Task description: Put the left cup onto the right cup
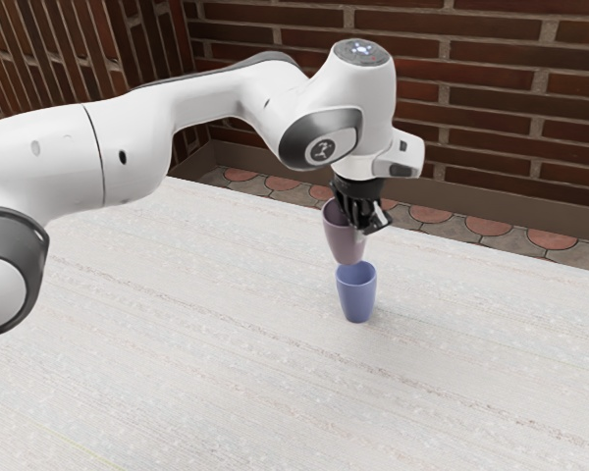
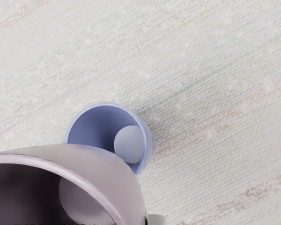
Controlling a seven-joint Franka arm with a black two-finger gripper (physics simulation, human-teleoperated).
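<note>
Setting: dark red brick wall (image 1: 491, 78) behind, a strip of terracotta floor tiles (image 1: 471, 224) below it, and a pale woven-textured table (image 1: 226, 373) as the work surface.

Tool: the black two-finger gripper (image 1: 367, 218) on the white arm (image 1: 177, 128) is pinched onto one side of the rim of the smooth, tapered mauve cup (image 1: 344, 240), one finger apparently inside the wall and one outside. The cup hangs upright, clear of the table.

Task object: the mauve cup sits directly above the smaller, tapered periwinkle-blue cup (image 1: 355, 291), which stands upright on the table. In the exterior view its base meets the line of the blue cup's rim; cannot tell whether they touch or whether the base has entered.

Wrist view: the mauve cup (image 2: 84, 173) overlaps only part of the blue cup (image 2: 91, 129), much of whose mouth lies open beside it. The centres may therefore not be aligned, or this may be camera angle.

Judgement: stacking step, late in the task; lowering and release remain.

Risks:
- If the offset is real, the mauve base could land on the blue rim instead of seating, and tip or push the light blue cup.
- One-sided rim grip: the cup may tilt on contact and wedge crooked.
- Release too high: cup drops, bounces, topples both.
</note>
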